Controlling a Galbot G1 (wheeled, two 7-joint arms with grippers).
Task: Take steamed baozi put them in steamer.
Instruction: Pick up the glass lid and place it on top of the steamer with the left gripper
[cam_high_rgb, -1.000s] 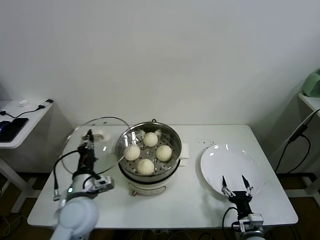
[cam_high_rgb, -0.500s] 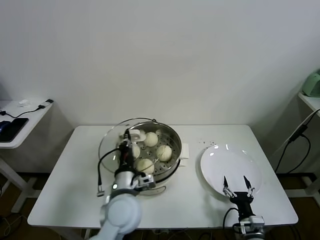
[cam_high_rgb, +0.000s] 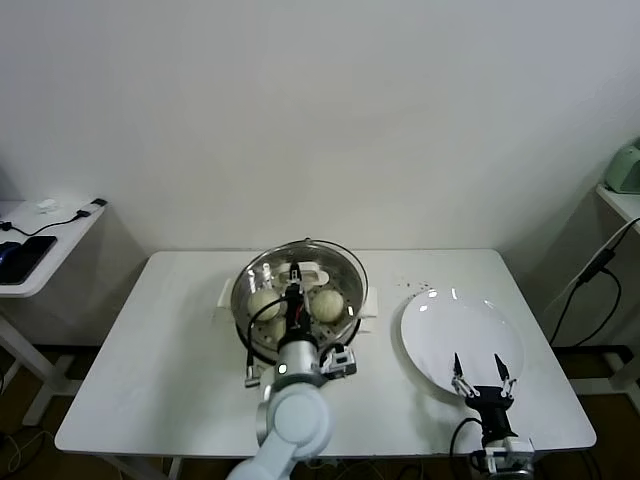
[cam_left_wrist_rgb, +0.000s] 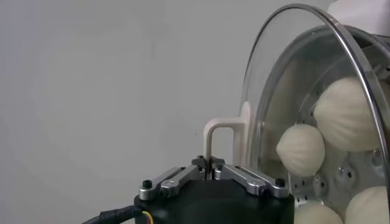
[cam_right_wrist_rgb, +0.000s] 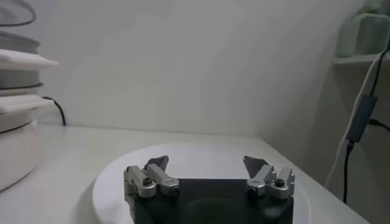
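1. I see the left hand (cam_high_rgb: 293, 272) at frame centre in the head view, clamped on the white knob (cam_left_wrist_rgb: 214, 137) of the glass lid (cam_high_rgb: 300, 285), which it holds over the steamer (cam_high_rgb: 297, 330).
2. In the left wrist view the fingers (cam_left_wrist_rgb: 247, 178) are closed together on the knob's loop, and the lid's metal rim (cam_left_wrist_rgb: 359, 61) arcs over the pot's own edge.
3. The buns (cam_high_rgb: 326, 305) sit inside the steamer on the perforated tray; through the glass I count at least three (cam_left_wrist_rgb: 302, 148), partly hidden by the arm in the head view.
4. The steamer stands mid-counter (cam_high_rgb: 150, 370), set back from the front edge, with wide bare surface to its left in the frame.
5. The white plate (cam_high_rgb: 462, 335) lies right of the steamer, apart from it, its near rim close to the counter's front edge.
6. The right hand (cam_high_rgb: 482, 380) hovers at the plate's near rim, lower right of the frame, fingers (cam_right_wrist_rgb: 152, 176) spread apart and holding nothing.
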